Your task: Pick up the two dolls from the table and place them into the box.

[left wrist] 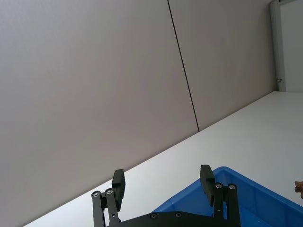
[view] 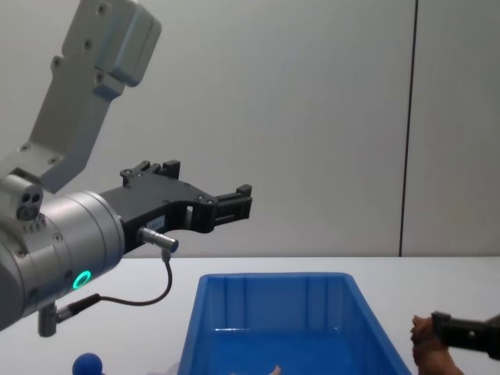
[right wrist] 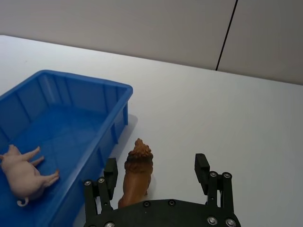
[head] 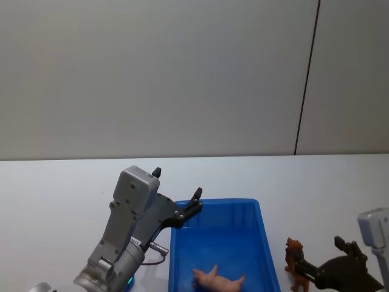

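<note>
Half done: the pink doll (head: 217, 280) lies in the bin (head: 219, 202), while the brown doll (right wrist: 137, 172) stands on the table (right wrist: 213, 109) just beside it, ungrasped between the right gripper's (right wrist: 156, 166) spread fingers; the left gripper (left wrist: 162, 180) hangs spread and empty.

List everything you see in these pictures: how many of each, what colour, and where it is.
table: one, white, under everything.
wall: one, grey with a dark vertical seam, behind the table.
bin: one, bright blue, open top, on the table in front of the robot.
pig: one, pale pink, lying on its side inside the bin.
lion: one, reddish-brown, standing on the table just right of the bin.
ball: one, blue, low on the robot's left; what it belongs to is unclear.
left hand: one, black, open, raised by the bin's far left corner.
right hand: one, black, open, fingers either side of the lion.
</note>
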`<state>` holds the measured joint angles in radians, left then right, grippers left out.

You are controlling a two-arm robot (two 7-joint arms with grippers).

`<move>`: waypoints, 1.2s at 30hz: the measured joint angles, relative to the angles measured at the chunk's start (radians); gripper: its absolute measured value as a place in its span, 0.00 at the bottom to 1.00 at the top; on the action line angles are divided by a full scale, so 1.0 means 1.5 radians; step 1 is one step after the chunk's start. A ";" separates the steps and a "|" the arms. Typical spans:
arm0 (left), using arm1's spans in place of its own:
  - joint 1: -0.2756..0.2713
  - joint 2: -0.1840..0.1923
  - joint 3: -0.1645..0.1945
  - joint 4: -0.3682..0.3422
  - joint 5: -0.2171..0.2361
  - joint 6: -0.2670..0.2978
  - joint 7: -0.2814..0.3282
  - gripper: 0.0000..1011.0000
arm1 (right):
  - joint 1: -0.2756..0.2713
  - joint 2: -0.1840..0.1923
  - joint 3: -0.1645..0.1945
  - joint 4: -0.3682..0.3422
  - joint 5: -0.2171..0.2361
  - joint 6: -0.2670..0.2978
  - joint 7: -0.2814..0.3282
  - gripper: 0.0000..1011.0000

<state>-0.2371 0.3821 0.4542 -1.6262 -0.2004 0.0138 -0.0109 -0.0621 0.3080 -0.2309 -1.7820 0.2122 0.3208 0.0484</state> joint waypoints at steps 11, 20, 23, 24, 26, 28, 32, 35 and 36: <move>0.000 0.000 0.000 0.000 0.000 0.000 0.000 0.99 | -0.006 -0.005 -0.002 0.030 0.005 -0.011 0.011 0.99; 0.000 0.000 0.000 0.000 0.000 0.000 0.000 0.99 | 0.003 -0.015 -0.007 0.061 0.004 -0.022 0.025 0.99; 0.000 0.000 0.000 0.000 0.000 0.000 0.000 0.99 | 0.006 -0.019 -0.008 0.069 0.003 -0.023 0.028 0.99; 0.000 0.000 0.000 0.000 0.000 0.000 0.000 0.99 | 0.007 -0.020 -0.008 0.072 0.003 -0.023 0.028 0.99; 0.000 0.000 0.000 0.000 0.000 0.000 0.000 0.99 | 0.009 -0.023 -0.009 0.077 0.002 -0.023 0.029 0.95; 0.000 0.000 0.000 0.000 0.000 0.000 0.000 0.99 | 0.010 -0.024 -0.010 0.081 0.002 -0.022 0.029 0.92; 0.000 0.000 0.000 0.000 0.000 0.000 0.000 0.99 | 0.014 -0.029 -0.011 0.090 0.003 -0.015 0.029 0.81; 0.000 0.000 0.000 0.000 0.000 0.000 0.000 0.99 | 0.015 -0.032 -0.011 0.093 0.005 -0.009 0.027 0.72; 0.000 0.000 0.000 0.000 0.000 0.000 0.000 0.99 | 0.015 -0.033 -0.011 0.094 0.006 -0.007 0.027 0.68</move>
<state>-0.2371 0.3821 0.4542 -1.6262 -0.2004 0.0138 -0.0109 -0.0400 0.2590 -0.2481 -1.6411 0.2206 0.3099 0.0883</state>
